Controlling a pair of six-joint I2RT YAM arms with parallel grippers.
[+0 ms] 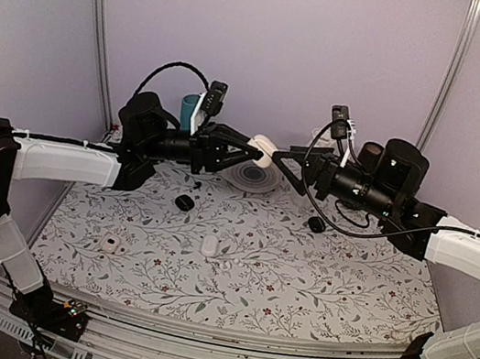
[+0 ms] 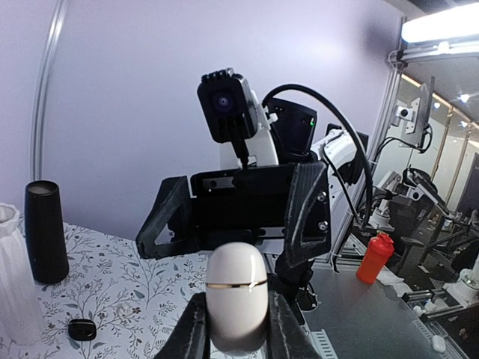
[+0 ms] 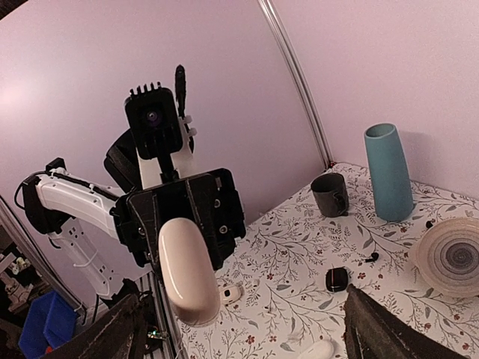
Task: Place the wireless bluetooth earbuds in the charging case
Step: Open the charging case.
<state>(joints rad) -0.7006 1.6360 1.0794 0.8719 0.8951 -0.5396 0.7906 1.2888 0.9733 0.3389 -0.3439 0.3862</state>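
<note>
The left gripper (image 2: 238,333) is clamped narrow on a white charging case (image 2: 236,299), held up in the air with its rounded end pointing forward and its seam shut. Straight ahead of it, nearly touching the case's tip, the right gripper (image 1: 288,168) stands with its jaws spread wide and nothing between them. By my reckoning the job is at an early stage: a case has been lifted, but its lid is closed and no earbud is in either gripper, so opening it, fetching the buds and seating them are all left. Below the two grippers a striped plate (image 1: 250,177) lies on the table. A tiny black earbud (image 3: 370,256), as far as I can tell, lies on the cloth between that plate and a black case (image 3: 337,279). Nearer the arm bases are a white pebble-like piece (image 1: 210,245) and a small white case (image 1: 109,245). The table wears a grey floral cloth (image 1: 314,286). Behind the left gripper stands a teal vase (image 3: 389,172), with a dark mug (image 3: 331,194) beside it. Pale lilac walls (image 1: 274,37) with metal corner posts close the cell.
</note>
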